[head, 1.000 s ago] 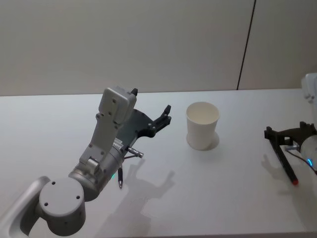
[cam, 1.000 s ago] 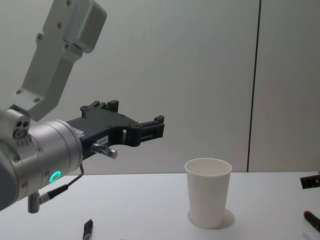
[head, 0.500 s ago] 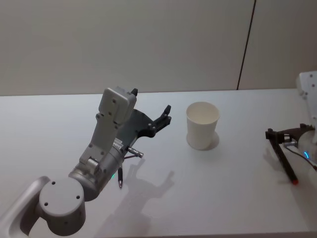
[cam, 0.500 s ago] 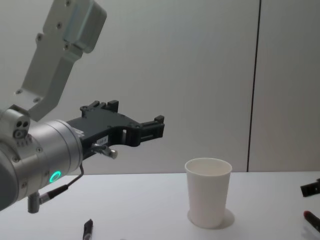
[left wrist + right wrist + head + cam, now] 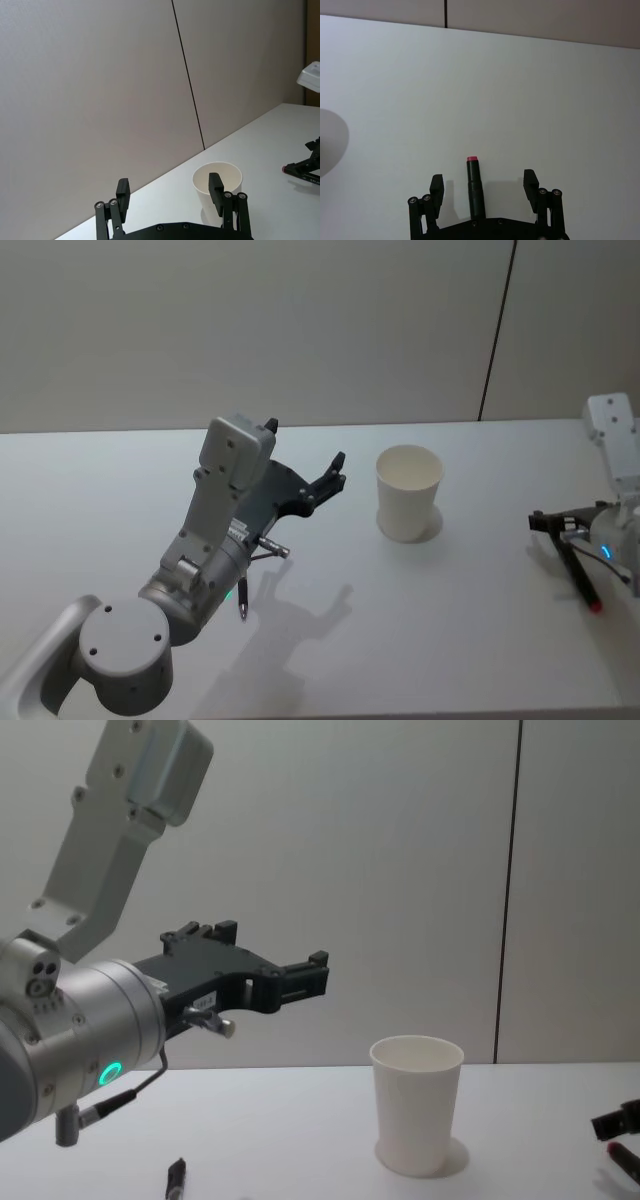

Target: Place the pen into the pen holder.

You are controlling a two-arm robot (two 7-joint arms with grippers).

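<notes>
Matte white tabletop [image 5: 400, 660], grey panelled wall [image 5: 250, 330]. Tapered white paper cup [image 5: 408, 495], centre. Right gripper [image 5: 483, 178] spread, straddling slim black red-tipped pen [image 5: 474, 185]; left gripper [image 5: 169, 183] spread.

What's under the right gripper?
A dark pen with a red tip lies on the table, between the open fingers of the right gripper. Its back end is hidden beneath the gripper body.

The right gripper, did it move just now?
Yes. The right gripper shifted slightly left, toward the pen holder, and hangs open over the red-tipped pen.
</notes>
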